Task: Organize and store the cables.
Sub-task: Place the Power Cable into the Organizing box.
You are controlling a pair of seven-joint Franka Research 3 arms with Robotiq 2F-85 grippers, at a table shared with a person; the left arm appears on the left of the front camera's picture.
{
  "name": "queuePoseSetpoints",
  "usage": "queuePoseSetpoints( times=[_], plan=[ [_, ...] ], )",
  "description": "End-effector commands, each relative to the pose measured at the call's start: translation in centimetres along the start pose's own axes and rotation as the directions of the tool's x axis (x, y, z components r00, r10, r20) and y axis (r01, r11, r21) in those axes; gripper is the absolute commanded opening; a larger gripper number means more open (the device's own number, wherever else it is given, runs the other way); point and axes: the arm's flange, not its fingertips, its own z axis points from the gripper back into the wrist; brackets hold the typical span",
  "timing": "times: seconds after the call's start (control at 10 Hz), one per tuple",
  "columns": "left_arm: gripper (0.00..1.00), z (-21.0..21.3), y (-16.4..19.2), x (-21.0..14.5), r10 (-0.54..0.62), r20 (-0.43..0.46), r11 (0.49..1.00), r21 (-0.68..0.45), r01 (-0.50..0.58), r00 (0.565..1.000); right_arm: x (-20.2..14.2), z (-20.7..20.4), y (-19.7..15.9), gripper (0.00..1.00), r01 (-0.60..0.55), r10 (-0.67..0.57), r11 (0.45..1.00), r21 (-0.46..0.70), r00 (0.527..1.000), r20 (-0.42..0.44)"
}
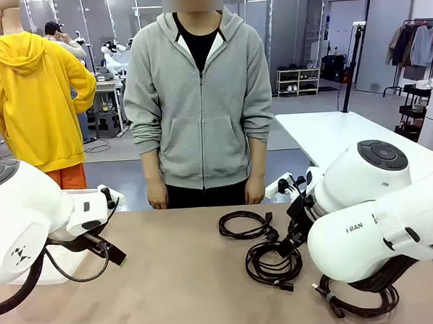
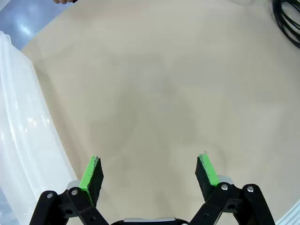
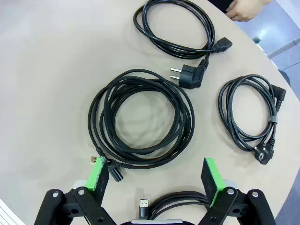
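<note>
In its wrist view the right gripper [image 3: 154, 171] is hanging with fingers spread, grasping nothing, above the largest coil [image 3: 185, 117]. A second coil [image 3: 173, 43] is lying at 12 o'clock, a third coil [image 3: 224, 112] at 3 and a fourth coil [image 3: 178, 198] at 6. The front view is showing three of these cables on the table [image 1: 172, 280]. The left gripper [image 2: 150, 171], also released, is hovering over bare tabletop.

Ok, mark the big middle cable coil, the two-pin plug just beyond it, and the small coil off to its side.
big middle cable coil [image 3: 185, 119], right wrist view, loops nearest the small coil.
two-pin plug [image 3: 190, 77], right wrist view, the plug body.
small coil [image 3: 262, 154], right wrist view, its plug end.
</note>
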Motion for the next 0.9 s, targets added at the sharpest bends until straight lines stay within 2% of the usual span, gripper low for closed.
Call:
queuePoseSetpoints(
  times=[0.0, 0.8],
  plan=[
    [1.0, 0.0, -0.04, 0.01, -0.001, 0.0, 1.0, 0.0, 0.001, 1.0, 0.0, 0.0, 0.0, 1.0, 0.0, 0.0, 1.0, 0.0, 1.0, 0.0],
    [1.0, 0.0, -0.04, 0.01, -0.001, 0.0, 1.0, 0.0, 0.001, 1.0, 0.0, 0.0, 0.0, 1.0, 0.0, 0.0, 1.0, 0.0, 1.0, 0.0]
  ],
)
